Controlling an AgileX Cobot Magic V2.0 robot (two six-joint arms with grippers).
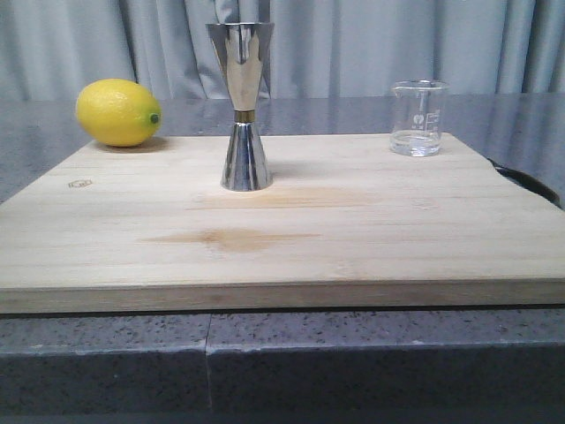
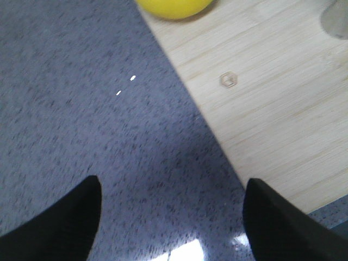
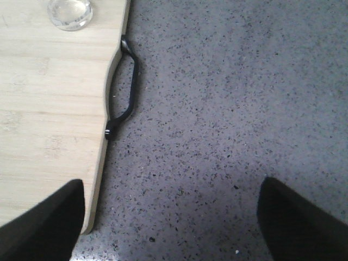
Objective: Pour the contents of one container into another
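The small clear glass beaker [image 1: 418,118] with white marks stands at the board's far right and holds a little clear liquid; from above it shows as a round rim [image 3: 69,13]. The tall steel jigger [image 1: 243,106] with a gold waist band stands upright near the board's middle; its blurred edge [image 2: 337,19] reaches the left wrist view. No arm shows in the front view. My left gripper [image 2: 172,217] hangs open over the grey counter left of the board. Right of the board's corner, my right gripper [image 3: 171,220] is open over the counter. Both are empty.
A yellow lemon [image 1: 118,112] lies at the far left corner of the wooden cutting board [image 1: 282,230], also seen as a lemon [image 2: 174,7]. The board's black metal handle [image 3: 126,87] sticks out on its right side. Speckled grey counter [image 3: 228,109] surrounds the board; curtains hang behind.
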